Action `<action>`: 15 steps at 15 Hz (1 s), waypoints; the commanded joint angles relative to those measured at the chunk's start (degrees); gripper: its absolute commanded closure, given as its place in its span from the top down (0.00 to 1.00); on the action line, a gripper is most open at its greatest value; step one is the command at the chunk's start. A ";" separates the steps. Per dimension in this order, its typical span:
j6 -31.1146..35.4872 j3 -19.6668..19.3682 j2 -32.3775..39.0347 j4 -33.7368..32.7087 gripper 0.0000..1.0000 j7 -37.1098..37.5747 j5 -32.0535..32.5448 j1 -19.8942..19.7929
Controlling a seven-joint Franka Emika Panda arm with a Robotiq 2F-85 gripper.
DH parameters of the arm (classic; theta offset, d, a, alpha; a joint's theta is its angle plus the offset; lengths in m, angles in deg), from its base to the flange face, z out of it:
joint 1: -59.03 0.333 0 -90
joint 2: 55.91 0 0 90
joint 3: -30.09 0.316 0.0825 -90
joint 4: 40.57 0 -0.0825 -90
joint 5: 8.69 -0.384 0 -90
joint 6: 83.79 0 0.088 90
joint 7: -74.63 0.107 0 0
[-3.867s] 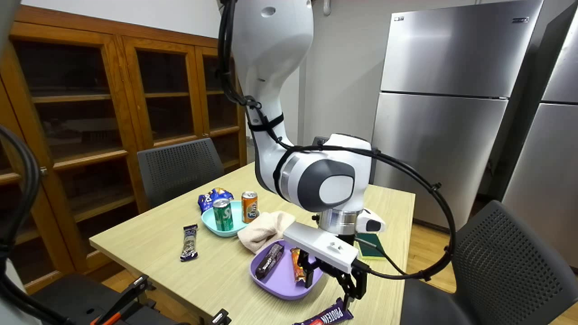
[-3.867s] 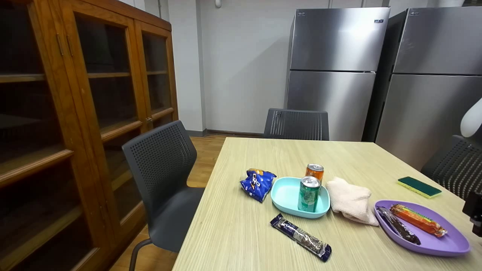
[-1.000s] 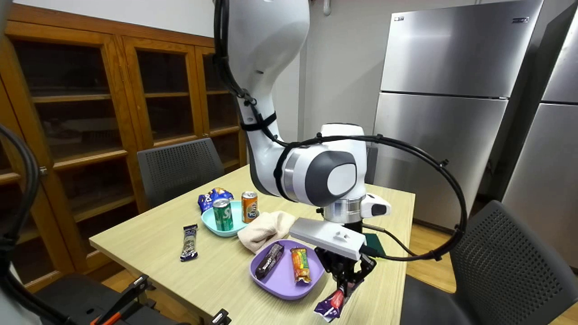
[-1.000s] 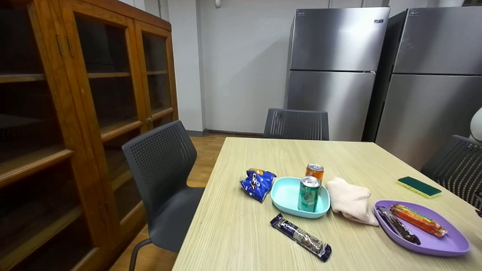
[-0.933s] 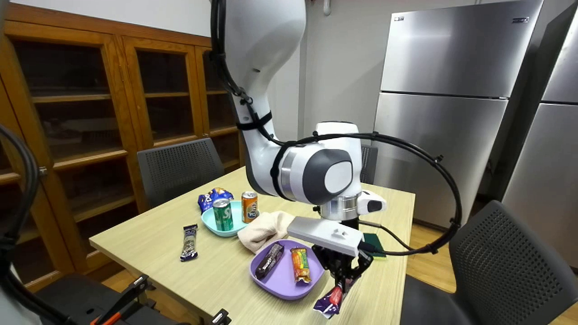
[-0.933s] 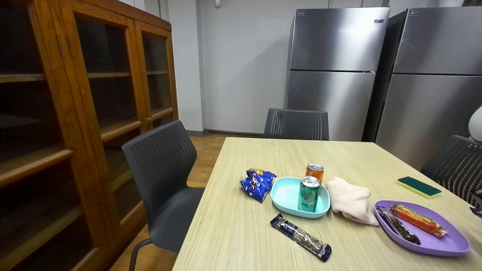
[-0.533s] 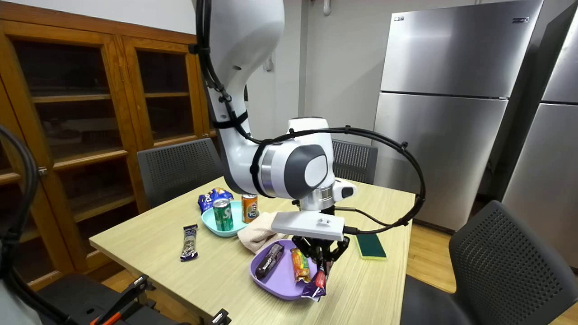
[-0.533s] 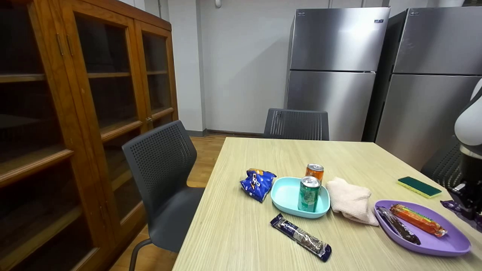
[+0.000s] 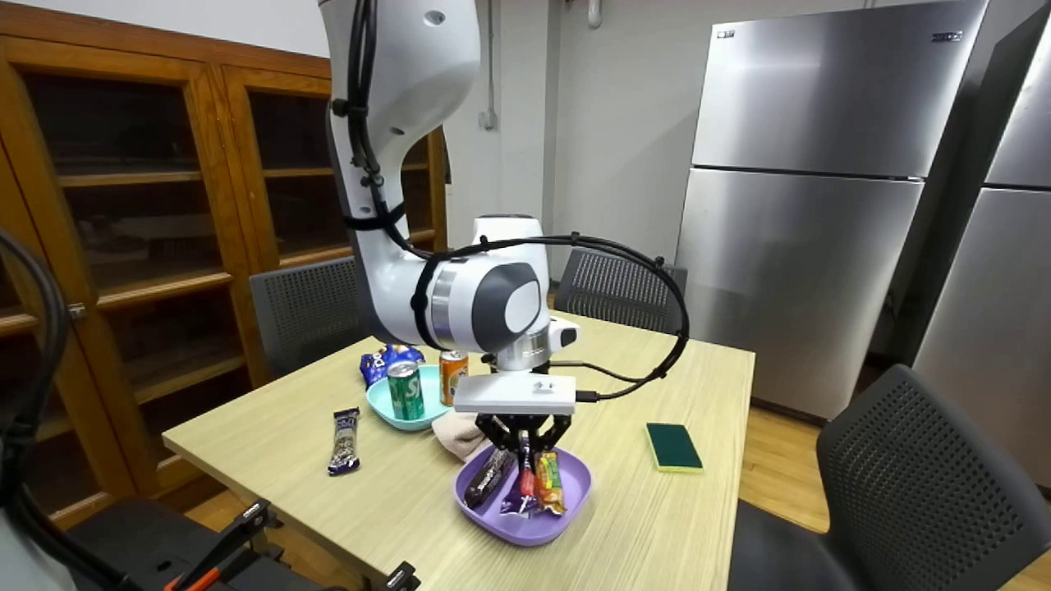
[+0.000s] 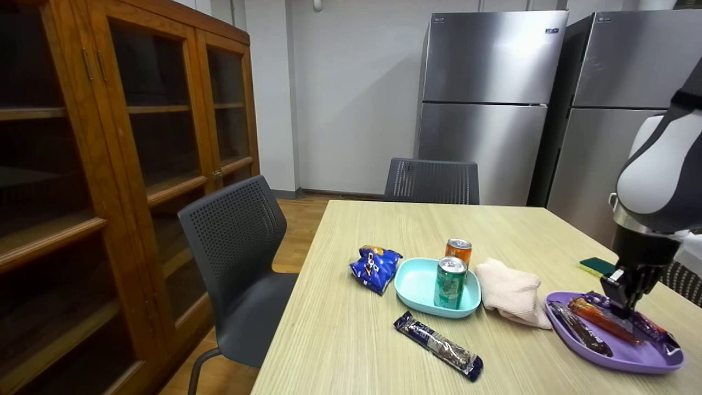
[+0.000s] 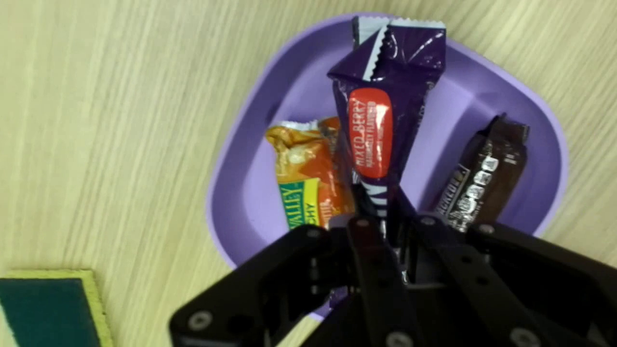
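My pincer (image 11: pixel 382 205) is drawn almost fully together, with the purple bar (image 11: pixel 404 106) pinched between its fingers (image 11: pixel 373 274), one each side of the wrapper. Bar sits within the outline of the lilac tray (image 11: pixel 241 168); can't make out whether its underside touches the tray floor.

Bar details, wrist view: deep purple film, glossy, bright glints along the creases. End away from me is crimped, silvery white with a zigzag edge, folded so a pale strip runs diagonally across the purple. Below that a rounded red label (image 11: pixel 370 132), white print, reads MIXED BERRY, then NATURALLY FLAVORED in smaller letters. Next come bold white letters, mostly hidden by my grip, word unreadable. Wrapper narrows toward the pinch. In an exterior view it sticks out on both sides of me.

Neighbours in the tray: orange bar (image 11: pixel 311 164) on one side, its edge partly covered by the purple one; brown bar (image 11: pixel 487 173) on the other, apart from it. Sponge (image 11: pixel 46 308), green and yellow, lies on the table (image 10: pixel 340 329) away from the tray. Cream cloth (image 10: pixel 510 293) just beside the tray, between it and a turquoise dish (image 10: pixel 417 285)
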 commanded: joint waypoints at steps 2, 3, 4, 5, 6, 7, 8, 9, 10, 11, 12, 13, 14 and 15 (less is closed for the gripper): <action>-1.22 9.73 -0.08 0.38 0.03 -7.57 -4.60 -6.76; -1.05 11.26 0.36 0.17 0.03 -8.61 -5.64 -8.02; -0.93 12.05 0.73 -0.05 0.03 -9.15 -6.25 -8.77; -1.12 13.09 1.05 -0.28 0.03 -10.10 -6.96 -9.88; -1.34 13.72 1.32 -0.51 0.03 -10.75 -7.40 -10.79; -1.59 14.52 1.53 -0.68 0.03 -11.68 -7.86 -11.87; -1.62 15.49 1.86 -0.86 0.03 -12.81 -8.46 -13.28; -1.65 16.21 2.19 -1.04 0.03 -13.70 -8.94 -14.38; -1.81 16.75 2.46 -1.24 0.03 -14.53 -9.36 -15.33; -1.72 17.15 2.69 -1.36 0.03 -15.15 -9.78 -16.16; -1.72 17.43 2.82 -1.52 0.03 -15.82 -10.11 -16.81; -1.76 17.61 2.97 -1.70 0.03 -16.38 -10.45 -17.30; -1.80 17.40 3.18 -1.99 0.03 -16.49 -10.52 -17.37; -2.11 17.25 3.26 -2.23 0.03 -16.57 -10.46 -17.38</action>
